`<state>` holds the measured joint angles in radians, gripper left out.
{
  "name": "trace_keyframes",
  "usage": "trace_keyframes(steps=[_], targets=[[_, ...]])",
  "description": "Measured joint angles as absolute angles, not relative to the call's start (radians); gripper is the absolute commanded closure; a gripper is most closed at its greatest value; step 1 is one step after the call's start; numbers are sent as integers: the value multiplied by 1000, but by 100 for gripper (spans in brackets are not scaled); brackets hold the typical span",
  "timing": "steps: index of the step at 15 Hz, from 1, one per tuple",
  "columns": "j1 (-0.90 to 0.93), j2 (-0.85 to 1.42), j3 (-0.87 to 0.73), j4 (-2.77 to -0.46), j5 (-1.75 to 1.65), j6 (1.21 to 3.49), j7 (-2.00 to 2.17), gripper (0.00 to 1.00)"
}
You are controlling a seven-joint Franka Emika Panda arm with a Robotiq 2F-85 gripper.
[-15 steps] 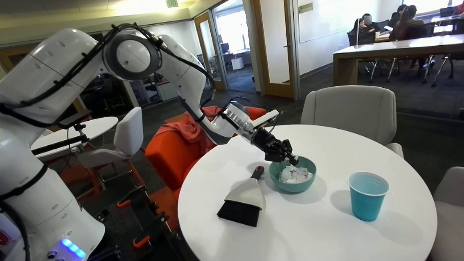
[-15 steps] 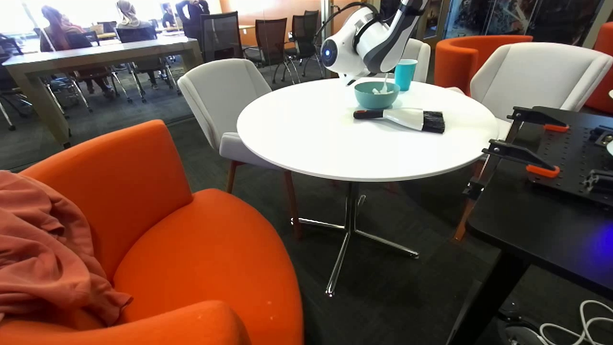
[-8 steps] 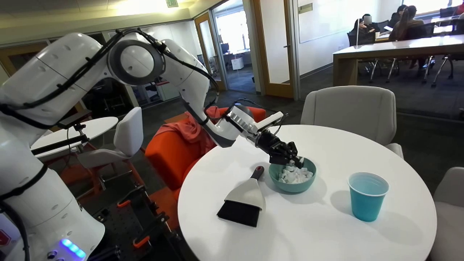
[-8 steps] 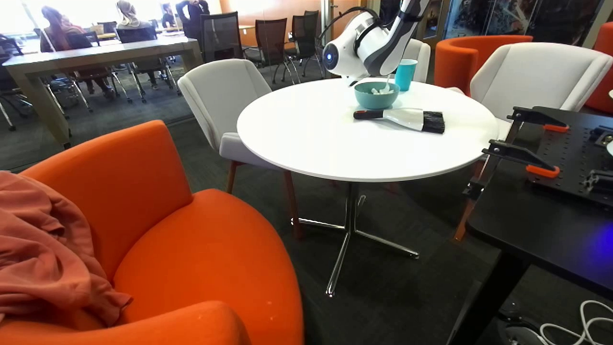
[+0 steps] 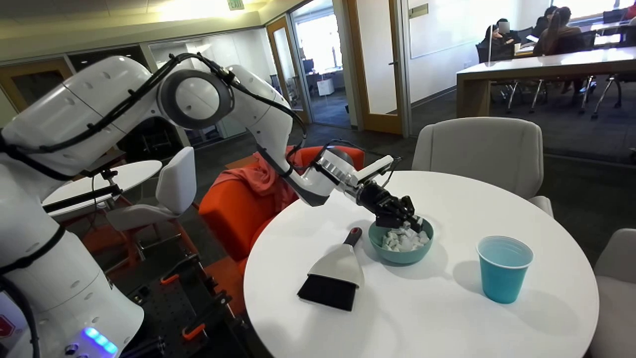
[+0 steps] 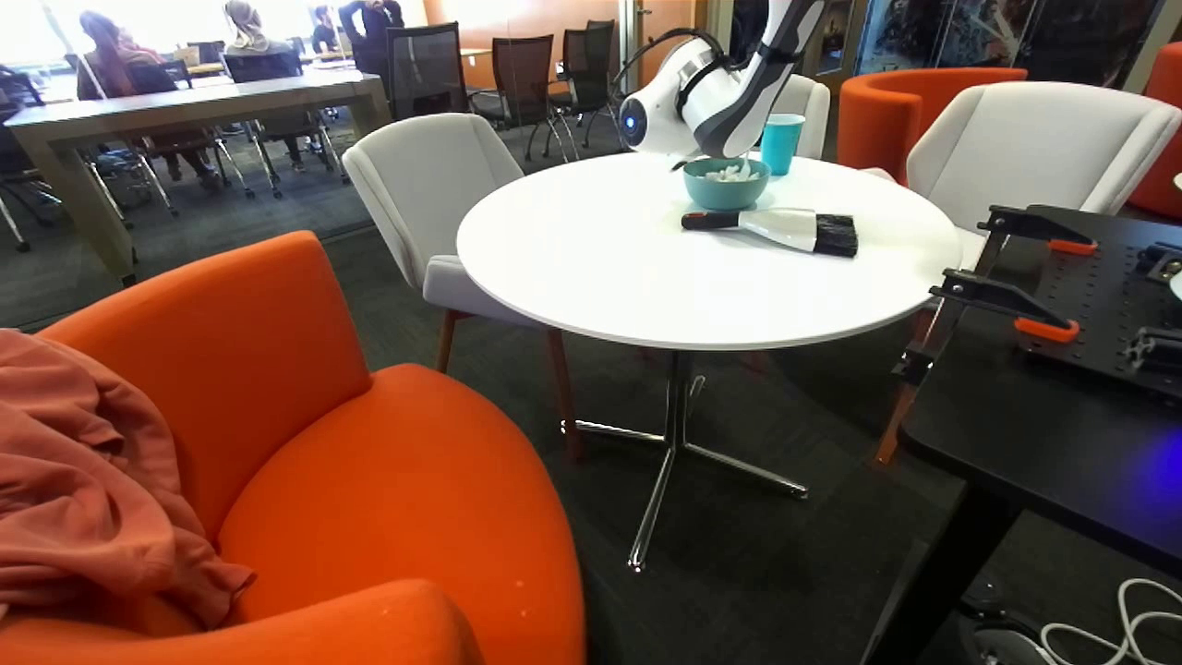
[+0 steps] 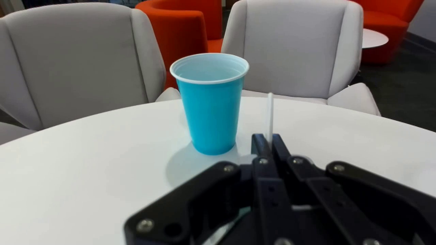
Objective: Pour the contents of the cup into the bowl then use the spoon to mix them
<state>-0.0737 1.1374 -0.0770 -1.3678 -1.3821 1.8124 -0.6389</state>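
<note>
The spoon's thin white handle (image 7: 270, 114) rises between the fingertips of my gripper (image 7: 269, 139), which is shut on it. In an exterior view the gripper (image 5: 416, 224) reaches down over the far side of the teal bowl (image 5: 400, 257), its tips within the rim. The spoon's lower end is hidden. Contents, a heap of small white bits (image 5: 405, 241), lie in the bowl. Upright and apart from the bowl stands the blue cup (image 5: 504, 278), also in the wrist view, ahead and left of the fingertips; no bits show inside it.
Beside the bowl lies a brush (image 5: 340, 263) with black bristles and a dark handle, its handle end close to the bowl. All stand on a round white table (image 5: 427, 323). A grey chair (image 5: 479, 149) and an orange chair (image 5: 238, 214) stand around it.
My gripper, still on the spoon, has moved lower and farther across the bowl toward the cup's side. The white bits look slightly shifted. Bowl, cup and brush have stayed put.
</note>
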Motion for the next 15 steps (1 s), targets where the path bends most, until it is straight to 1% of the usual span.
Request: trace_keyframes(steps=[15], targets=[[-41,1229,-74,-1177,-1382,1816,-628,96]])
